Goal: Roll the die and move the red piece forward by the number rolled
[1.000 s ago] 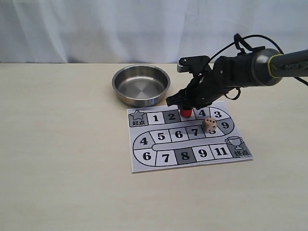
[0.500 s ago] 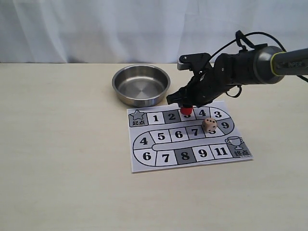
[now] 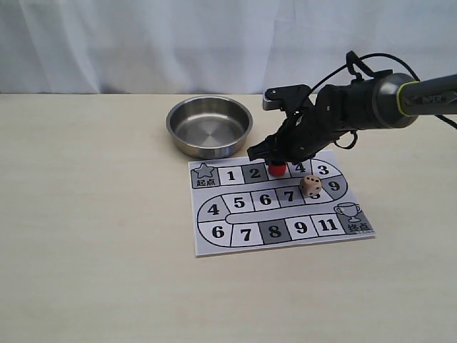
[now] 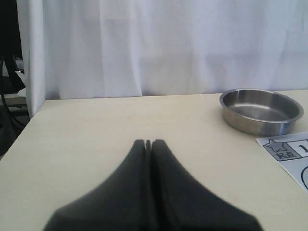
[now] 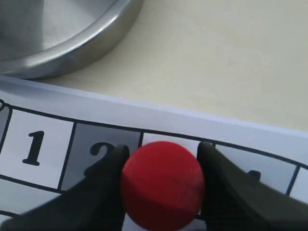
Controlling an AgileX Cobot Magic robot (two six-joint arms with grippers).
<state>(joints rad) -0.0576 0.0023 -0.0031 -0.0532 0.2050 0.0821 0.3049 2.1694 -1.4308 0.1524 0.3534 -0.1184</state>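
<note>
The red piece [image 3: 277, 169] stands over the square between 2 and 4 in the top row of the paper game board [image 3: 214, 246]. My right gripper [image 3: 277, 160] is shut on it from above. In the right wrist view both fingers press the sides of the red piece [image 5: 162, 185], with my right gripper [image 5: 162, 150] above the board [image 5: 192, 120]. I cannot tell whether the piece touches the paper. The beige die [image 3: 310, 186] rests on the board to the right, near squares 8 and 9. My left gripper [image 4: 148, 142] is shut on nothing, high over bare table.
A steel bowl [image 3: 209, 127] sits just behind the board's left end, close to the right gripper; it also shows as the bowl [image 4: 261, 110] and the bowl [image 5: 62, 38]. A white curtain backs the table. The board's corner [image 4: 288, 154] shows in the left wrist view.
The right gripper, holding the red piece, rose slightly half a second ago and has come back down over the same square. The die has not moved.
</note>
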